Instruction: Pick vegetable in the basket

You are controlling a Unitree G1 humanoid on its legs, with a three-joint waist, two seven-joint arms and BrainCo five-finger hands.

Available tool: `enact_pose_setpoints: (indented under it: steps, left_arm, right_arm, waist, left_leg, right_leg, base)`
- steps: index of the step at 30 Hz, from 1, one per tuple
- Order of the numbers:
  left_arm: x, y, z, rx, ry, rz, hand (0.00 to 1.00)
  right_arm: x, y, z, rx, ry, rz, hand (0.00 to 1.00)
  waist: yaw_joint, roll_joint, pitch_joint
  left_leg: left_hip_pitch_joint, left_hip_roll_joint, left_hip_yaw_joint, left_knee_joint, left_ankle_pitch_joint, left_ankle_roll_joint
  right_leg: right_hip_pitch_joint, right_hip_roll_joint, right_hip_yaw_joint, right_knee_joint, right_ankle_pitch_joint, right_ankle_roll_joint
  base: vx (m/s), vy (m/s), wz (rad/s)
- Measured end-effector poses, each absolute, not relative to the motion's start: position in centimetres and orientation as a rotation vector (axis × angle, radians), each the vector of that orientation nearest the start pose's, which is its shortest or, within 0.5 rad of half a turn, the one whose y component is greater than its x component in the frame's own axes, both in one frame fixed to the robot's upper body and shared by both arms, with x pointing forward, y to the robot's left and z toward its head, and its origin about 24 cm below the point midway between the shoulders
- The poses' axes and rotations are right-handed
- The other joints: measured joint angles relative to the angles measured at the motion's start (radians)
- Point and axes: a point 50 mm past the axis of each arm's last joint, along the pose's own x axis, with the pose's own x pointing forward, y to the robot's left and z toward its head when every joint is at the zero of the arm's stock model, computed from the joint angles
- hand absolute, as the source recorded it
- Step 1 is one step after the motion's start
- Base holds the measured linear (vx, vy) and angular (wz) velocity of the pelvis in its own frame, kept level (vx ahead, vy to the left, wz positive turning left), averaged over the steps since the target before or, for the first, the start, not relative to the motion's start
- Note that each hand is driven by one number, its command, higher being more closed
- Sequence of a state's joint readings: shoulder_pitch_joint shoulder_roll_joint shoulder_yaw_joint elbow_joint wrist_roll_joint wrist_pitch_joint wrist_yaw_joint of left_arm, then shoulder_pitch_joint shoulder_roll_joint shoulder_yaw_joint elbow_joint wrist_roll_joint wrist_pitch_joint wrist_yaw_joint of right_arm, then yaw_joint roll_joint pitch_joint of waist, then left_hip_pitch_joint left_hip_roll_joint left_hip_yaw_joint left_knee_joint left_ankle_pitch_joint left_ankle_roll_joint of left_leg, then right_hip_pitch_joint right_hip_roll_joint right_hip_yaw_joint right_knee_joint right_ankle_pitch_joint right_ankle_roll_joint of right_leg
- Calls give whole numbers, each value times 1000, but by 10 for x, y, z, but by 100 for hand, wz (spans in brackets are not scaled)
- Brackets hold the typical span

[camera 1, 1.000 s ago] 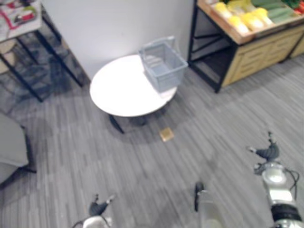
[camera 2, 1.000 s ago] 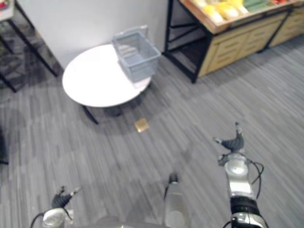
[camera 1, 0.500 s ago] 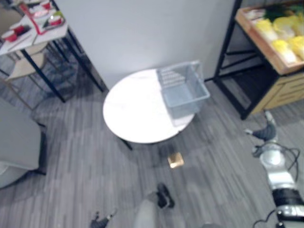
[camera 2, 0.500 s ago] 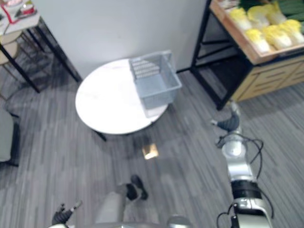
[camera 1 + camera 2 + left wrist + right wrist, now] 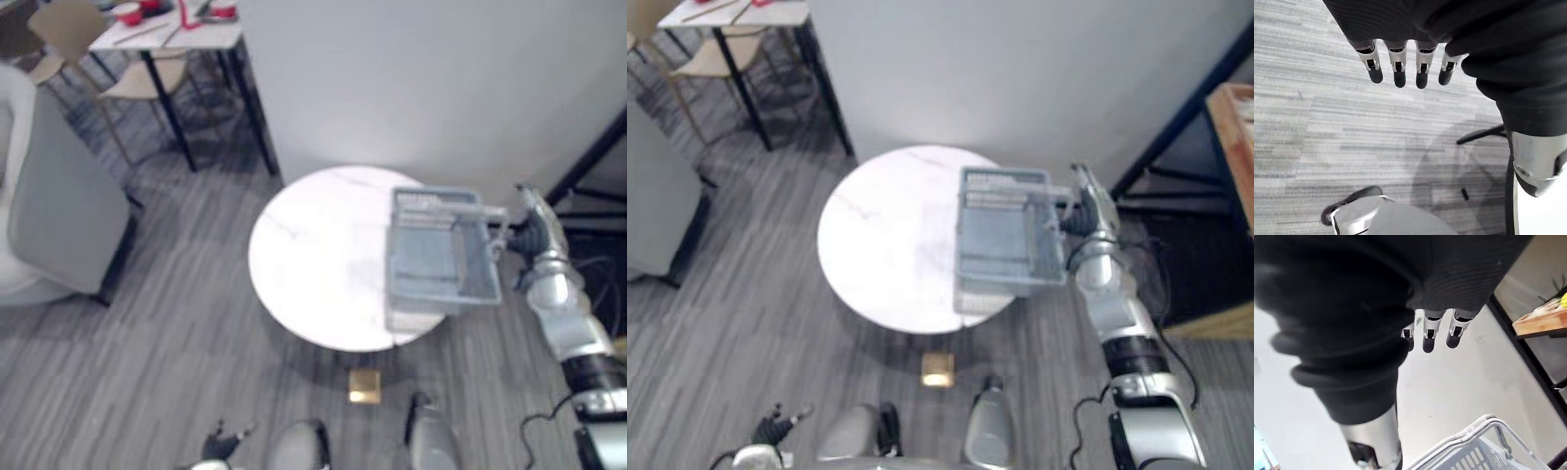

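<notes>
1. Basket position first: your grey plastic basket (image 5: 431, 199) stands upright on the robot's-right part of the round white table (image 5: 313, 255). Its near end hangs slightly over the table's edge.
2. Through the open top you can see the basket's own plain floor.
3. Your right hand (image 5: 532, 230) is raised at the basket's far right corner, just beside the rim. You cannot tell from the head views whether it touches the rim.
4. In the right wrist view its fingers (image 5: 1429, 338) reach out straight toward the pale wall (image 5: 411, 78) and hold nothing. The basket's rim and handle show close to the hand.
5. Your left hand (image 5: 774, 431) hangs low, well apart from the table.
6. In the left wrist view its fingers (image 5: 1396, 73) are straight, side by side and empty, over the grey striped carpet (image 5: 147, 372).
7. The yellow vegetable (image 5: 1561, 300) you are after lies on a wooden shelf (image 5: 1537, 323) carried by a black frame (image 5: 1176, 127), well apart from the basket.
8. A small tan square (image 5: 364, 385) lies on the carpet just by the table's near edge.
9. On the robot's left you have a grey armchair (image 5: 59, 215), and beyond it a dining table (image 5: 167, 29) with red items on top.
</notes>
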State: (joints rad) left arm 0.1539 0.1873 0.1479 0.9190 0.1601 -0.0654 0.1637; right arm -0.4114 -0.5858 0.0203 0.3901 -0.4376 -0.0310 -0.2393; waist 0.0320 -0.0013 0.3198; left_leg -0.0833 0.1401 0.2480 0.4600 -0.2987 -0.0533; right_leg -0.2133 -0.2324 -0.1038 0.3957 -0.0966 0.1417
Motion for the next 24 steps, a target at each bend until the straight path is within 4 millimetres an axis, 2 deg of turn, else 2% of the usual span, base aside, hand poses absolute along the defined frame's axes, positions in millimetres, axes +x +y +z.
enact_pose_setpoints:
  steps: [1,3,6,8,10,16,17,22,24]
  left_arm:
    - [92,250,-141,348,987,290,0]
    - [92,250,-141,349,984,286,0]
    - [94,247,-140,349,968,281,0]
    - [95,247,-140,348,966,281,0]
    - [96,247,-140,347,962,281,0]
    - [99,248,-137,350,935,308,0]
    - [100,248,-137,350,933,311,0]
    - [103,248,-135,347,911,316,0]
    - [112,245,-134,324,886,314,0]
  right_arm:
    - [327,-264,125,-1041,-171,-276,0]
    - [330,-254,122,-1070,-178,-229,0]
    - [334,-242,116,-1096,-167,-158,0]
    - [345,-232,123,-1119,-187,-114,0]
    - [357,-225,134,-1144,-203,-101,0]
    - [381,-225,167,-1206,-229,-145,0]
    - [383,-226,169,-1208,-225,-152,100]
    - [394,-244,190,-1254,-180,-224,100]
    - [396,-263,205,-1323,-134,-269,100]
  waist:
    - [8,27,-4]
    - [1,38,-2]
    - [1,47,1]
    - [2,50,4]
    - [13,63,16]
    - [42,86,65]
    - [49,87,71]
    - [58,98,102]
    - [59,117,123]
  left_leg:
    - [-10,43,2,-11,6,-16]
    - [-11,66,2,-77,41,-49]
    - [22,77,11,-183,95,-73]
    - [19,77,12,-207,110,-77]
    - [14,78,10,-220,118,-78]
    - [-38,55,-19,-266,168,-76]
    - [-40,54,-19,-270,174,-77]
    - [-86,44,-44,-291,210,-73]
    - [-95,33,-50,-307,229,-69]
  right_leg:
    - [-7,40,-13,-19,5,-20]
    - [-14,70,-38,-42,11,-38]
    - [-6,93,-56,-83,25,-60]
    - [-6,99,-59,-110,30,-66]
    - [-2,103,-63,-146,51,-69]
    - [-5,97,-95,-237,106,-68]
    - [-6,97,-97,-242,110,-69]
    - [-37,97,-116,-255,127,-74]
    - [-49,90,-117,-254,134,-74]
  base:
    - [241,-329,-5]
    - [223,-255,4]
    - [182,-155,10]
    - [107,-51,3]
    - [56,16,6]
    - [-33,25,22]
    - [-68,1,12]
    - [-86,-25,17]
    - [-96,-12,10]
